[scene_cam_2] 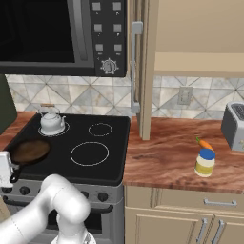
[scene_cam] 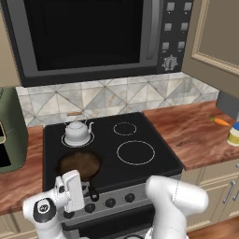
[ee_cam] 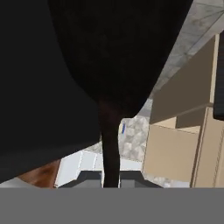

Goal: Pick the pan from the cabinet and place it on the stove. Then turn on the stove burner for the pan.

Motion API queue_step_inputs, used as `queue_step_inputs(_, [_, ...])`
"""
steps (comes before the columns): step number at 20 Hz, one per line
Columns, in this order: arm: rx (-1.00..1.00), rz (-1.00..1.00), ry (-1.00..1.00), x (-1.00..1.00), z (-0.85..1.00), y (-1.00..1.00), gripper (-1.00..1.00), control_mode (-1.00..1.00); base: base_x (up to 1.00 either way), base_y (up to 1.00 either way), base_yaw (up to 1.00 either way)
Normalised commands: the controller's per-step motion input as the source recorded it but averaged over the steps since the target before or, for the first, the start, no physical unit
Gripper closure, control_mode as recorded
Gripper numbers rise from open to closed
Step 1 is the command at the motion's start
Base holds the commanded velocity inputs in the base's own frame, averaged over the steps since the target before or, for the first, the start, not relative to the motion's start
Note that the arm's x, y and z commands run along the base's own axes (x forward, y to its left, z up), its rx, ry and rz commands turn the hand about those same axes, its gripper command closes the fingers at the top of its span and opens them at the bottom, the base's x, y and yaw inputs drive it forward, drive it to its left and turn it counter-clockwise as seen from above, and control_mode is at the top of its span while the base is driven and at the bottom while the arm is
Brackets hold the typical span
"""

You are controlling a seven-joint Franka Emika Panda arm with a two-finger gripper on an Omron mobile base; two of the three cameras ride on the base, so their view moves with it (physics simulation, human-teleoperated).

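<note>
Nearest the base, the end effector (scene_cam: pixel 87 187) was clamped on the pan's handle (ee_cam: pixel 110 148), with the pan (scene_cam: pixel 79 165) sitting on the stove (scene_cam: pixel 154 161) at its front left burner, the knobs (scene_cam: pixel 110 202) unturned, kettle (scene_cam: pixel 77 132) behind.

We see the pan (ee_cam: pixel 118 48) up close: its dark round underside covers the upper and middle part of the view. Its thin black handle (ee_cam: pixel 110 148) runs straight down to our gripper (ee_cam: pixel 110 177), whose dark fingertips (ee_cam: pixel 89 178) sit tight against it on both sides, clamped on the handle. A black surface, probably the stove (ee_cam: pixel 39 109), covers the left side. Bottom left shows a sliver of reddish-brown wooden counter (ee_cam: pixel 41 173). To the right sit tan cabinet panels (ee_cam: pixel 183 131), with grey patterned tile (ee_cam: pixel 192 30) running above them.
</note>
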Motion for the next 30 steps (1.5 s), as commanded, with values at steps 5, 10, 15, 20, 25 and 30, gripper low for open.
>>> queue_step_inputs(5, [0.05,0.14,0.00,0.19,-0.21,0.01,-1.00,-1.00,0.00,0.00,0.00])
queue_step_inputs(10, [0.06,0.10,0.00,0.22,-0.19,0.07,-1.00,-1.00,0.00,0.00,0.00])
queue_step_inputs(15, [0.07,0.09,0.00,0.16,-0.18,0.00,-1.00,-1.00,0.00,0.00,0.00])
queue_step_inputs(20, [0.06,0.07,0.00,0.05,-0.14,0.05,-1.00,-1.00,0.00,0.00,0.00])
queue_step_inputs(25, [0.04,0.05,0.00,-0.01,-0.06,0.27,-1.00,-1.00,0.00,0.00,0.00])
queue_step_inputs(30, [0.00,0.03,0.00,-0.27,0.00,0.40,-1.00,-1.00,0.00,0.00,0.00])
